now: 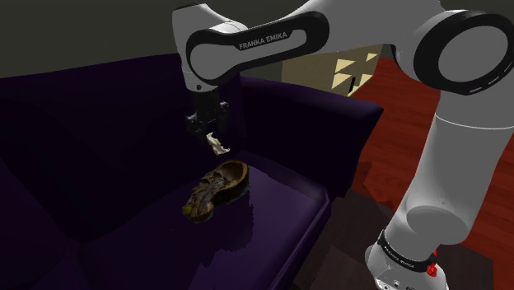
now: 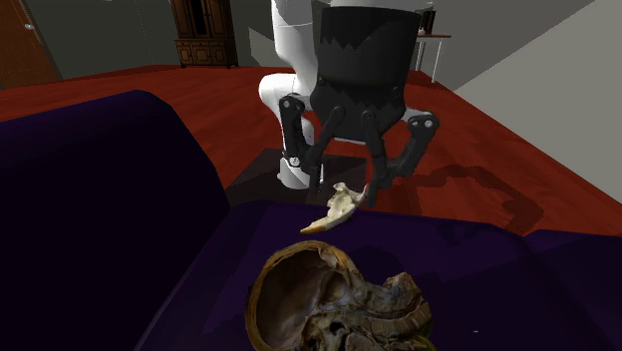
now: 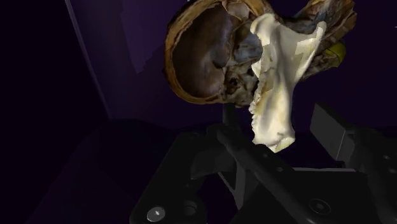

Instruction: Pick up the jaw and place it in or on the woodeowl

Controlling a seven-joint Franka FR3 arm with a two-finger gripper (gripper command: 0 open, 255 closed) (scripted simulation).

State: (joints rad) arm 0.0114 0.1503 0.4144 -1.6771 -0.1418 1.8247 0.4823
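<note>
A pale bone jaw (image 1: 217, 146) hangs in the air, loose at the tips of my black gripper (image 1: 209, 129), which is open. Just below and beside it a brown, hollow, skull-like wooden bowl (image 1: 216, 191) lies on the dark purple sofa seat (image 1: 280, 216). From the second exterior view the jaw (image 2: 338, 208) sits between the fingers of the gripper (image 2: 345, 195), a little behind the bowl (image 2: 329, 304). Along the gripper (image 3: 280, 149), the jaw (image 3: 278, 83) points out over the bowl's open hollow (image 3: 200, 60).
The sofa's backrest (image 1: 91, 123) and armrest (image 1: 329, 111) rise around the seat. Red wooden floor (image 2: 478, 150) lies beyond the sofa. A dark cabinet (image 2: 204, 35) and a white table (image 2: 436, 40) stand far off. My stand's base (image 1: 404, 264) is beside the sofa.
</note>
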